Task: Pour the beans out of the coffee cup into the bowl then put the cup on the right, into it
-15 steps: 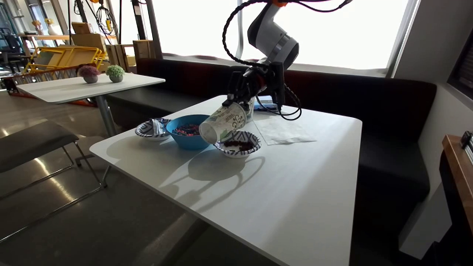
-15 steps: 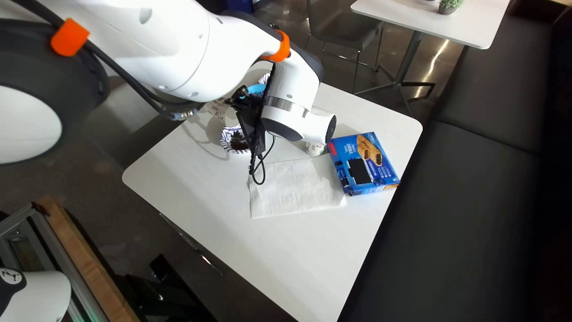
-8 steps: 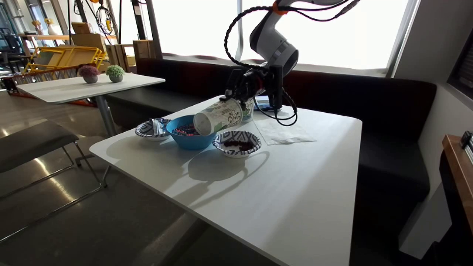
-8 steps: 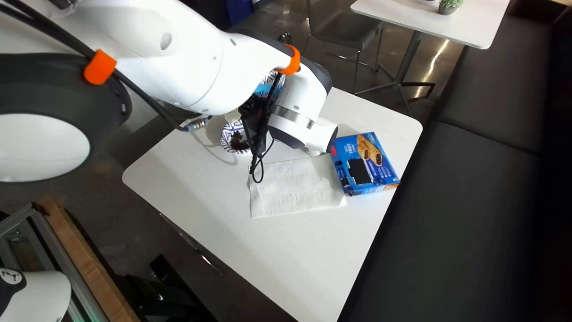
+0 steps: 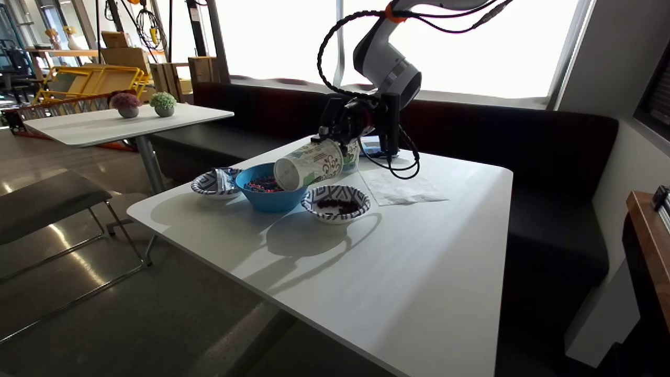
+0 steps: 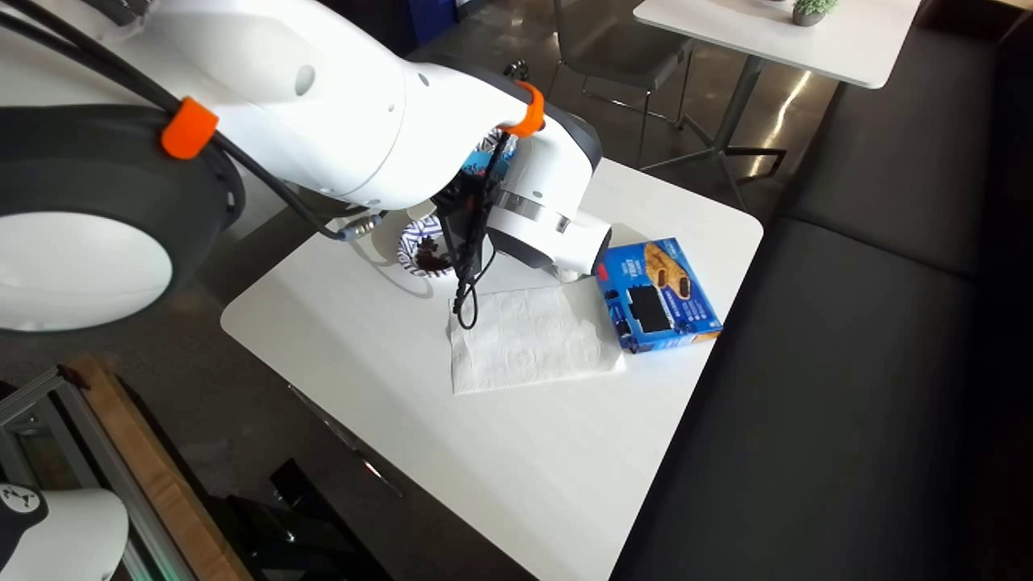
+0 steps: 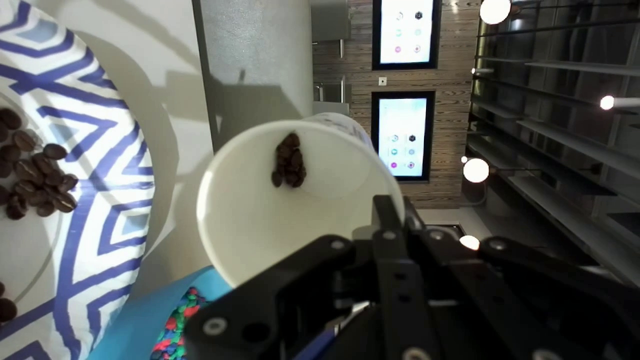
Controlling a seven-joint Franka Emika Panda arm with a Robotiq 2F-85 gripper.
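Coffee cup (image 5: 310, 165) is suspended nearly on its side, base end toward the blue bowl (image 5: 275, 202) and mouth toward the gripper (image 7: 401, 210). The fingers are clamped together on the cup's rim, one inside the wall and one outside; nothing else is gripped. Pouring is judged incomplete: in the wrist view, a small cluster of beans (image 7: 290, 162) lies inside the cup, close to its base. The visible portion of the blue bowl contains red, blue and green pieces (image 7: 177, 320); no coffee beans can be made out there. Loose coffee beans (image 7: 37, 180) lie in the adjacent patterned paper bowl (image 7: 107, 195); whether they come from this cup cannot be determined. Outstanding steps, as judged: direct the mouth downward over the bowl, discharge the contents, then nest the cups. The second cup (image 5: 352, 155) stands upright on the table (image 5: 419, 272) behind the held one; nesting is not yet done.
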